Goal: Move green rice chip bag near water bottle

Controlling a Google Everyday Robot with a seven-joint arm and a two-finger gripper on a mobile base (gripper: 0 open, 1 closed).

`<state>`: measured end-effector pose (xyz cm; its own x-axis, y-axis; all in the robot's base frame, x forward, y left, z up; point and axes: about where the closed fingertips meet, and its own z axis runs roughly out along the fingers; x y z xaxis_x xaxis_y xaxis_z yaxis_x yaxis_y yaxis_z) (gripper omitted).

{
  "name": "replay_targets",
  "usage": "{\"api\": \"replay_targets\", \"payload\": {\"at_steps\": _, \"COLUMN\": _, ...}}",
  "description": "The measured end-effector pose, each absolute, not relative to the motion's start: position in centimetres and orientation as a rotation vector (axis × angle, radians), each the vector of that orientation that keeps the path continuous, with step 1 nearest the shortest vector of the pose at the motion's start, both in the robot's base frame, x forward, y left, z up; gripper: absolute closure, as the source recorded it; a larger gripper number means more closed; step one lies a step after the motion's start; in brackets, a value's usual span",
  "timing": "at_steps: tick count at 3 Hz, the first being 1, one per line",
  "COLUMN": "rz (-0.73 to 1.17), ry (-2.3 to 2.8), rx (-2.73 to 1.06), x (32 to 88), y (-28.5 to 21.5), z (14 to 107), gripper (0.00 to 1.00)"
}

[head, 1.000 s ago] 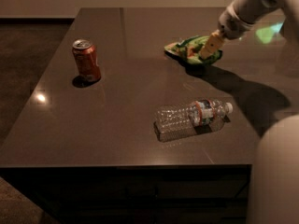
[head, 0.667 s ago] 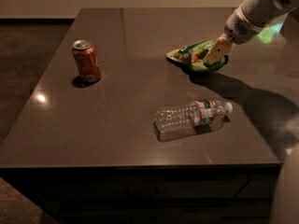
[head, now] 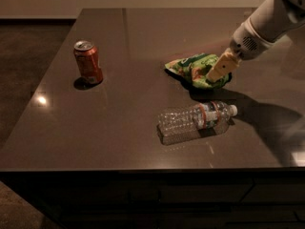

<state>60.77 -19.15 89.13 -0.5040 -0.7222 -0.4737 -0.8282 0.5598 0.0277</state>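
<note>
The green rice chip bag (head: 193, 68) is a wrinkled bright green foil bag, just behind the water bottle (head: 195, 120). My gripper (head: 217, 74) reaches in from the upper right on a white arm, and its tan fingers (head: 220, 67) are shut on the bag's right end. The bag is held low, casting a dark shadow on the table. The clear bottle lies on its side near the table's front edge, with its white cap pointing right. A short gap separates the bag from the bottle.
A red soda can (head: 88, 62) stands upright at the left of the dark table (head: 119, 137). The table's front edge runs just below the bottle. The arm's shadow falls across the right side.
The gripper has carried the bag forward and a little left, from farther back on the table toward the bottle. The bottle and can have not moved.
</note>
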Motion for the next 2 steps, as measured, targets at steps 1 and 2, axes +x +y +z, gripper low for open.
{"api": "replay_targets", "payload": {"at_steps": 1, "rz": 0.389, "ry": 2.395, "rx": -1.267, "x": 59.1, "y": -18.0, "z": 88.4, "gripper": 0.84}}
{"api": "replay_targets", "payload": {"at_steps": 2, "rz": 0.418, "ry": 2.395, "rx": -1.274, "x": 57.9, "y": -17.1, "z": 88.2, "gripper": 0.60}}
